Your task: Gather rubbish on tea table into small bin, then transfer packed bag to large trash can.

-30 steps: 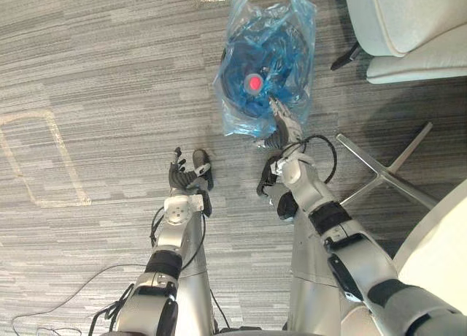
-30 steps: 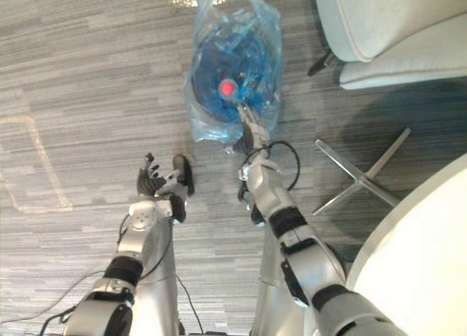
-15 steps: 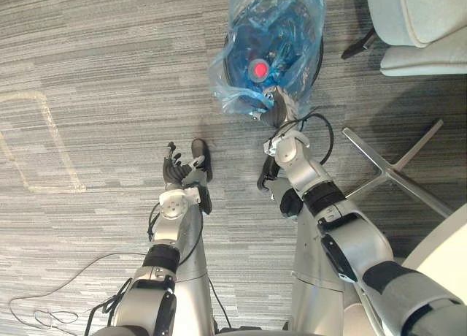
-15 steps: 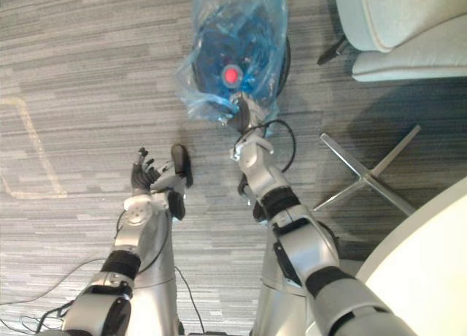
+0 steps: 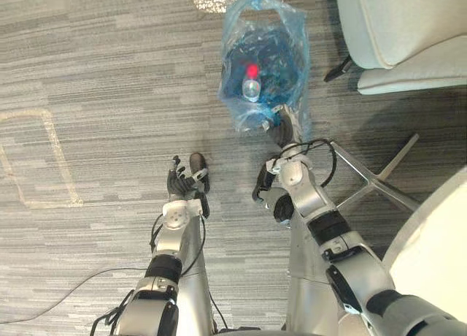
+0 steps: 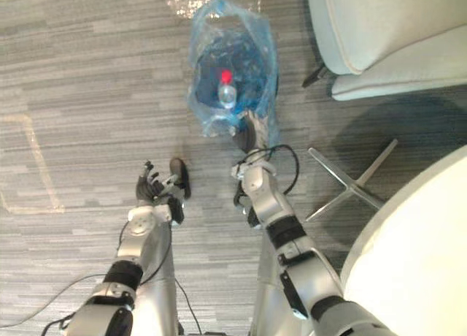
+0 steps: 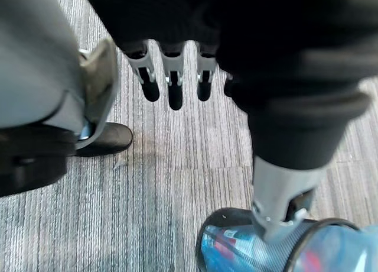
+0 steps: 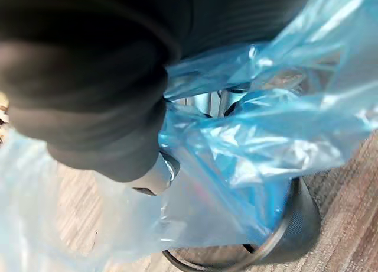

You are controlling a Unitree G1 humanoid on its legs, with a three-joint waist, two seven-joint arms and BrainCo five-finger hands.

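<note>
A blue plastic bag (image 5: pixel 271 55) lines the small dark bin (image 8: pixel 300 226) on the carpet ahead of me. A clear bottle with a red cap (image 5: pixel 250 84) lies inside it among other rubbish. My right hand (image 5: pixel 285 127) is at the bag's near edge, its fingers curled into bunched blue film (image 8: pixel 248 136). To the left of the bin, my left hand (image 5: pixel 182 184) hangs over bare carpet, apart from the bag. Its fingers (image 7: pixel 171 88) are straight and hold nothing.
A pale armchair (image 5: pixel 408 29) stands right of the bin, with a metal star-shaped table base (image 5: pixel 379 179) on the floor nearer me. A white round table edge (image 5: pixel 438 241) fills the lower right. A tape outline (image 5: pixel 36 161) marks the carpet at left.
My right hand's fingers, straight at the bag's near edge a second ago, have curled shut on the film. The camera has shifted. The left hand stays open.
</note>
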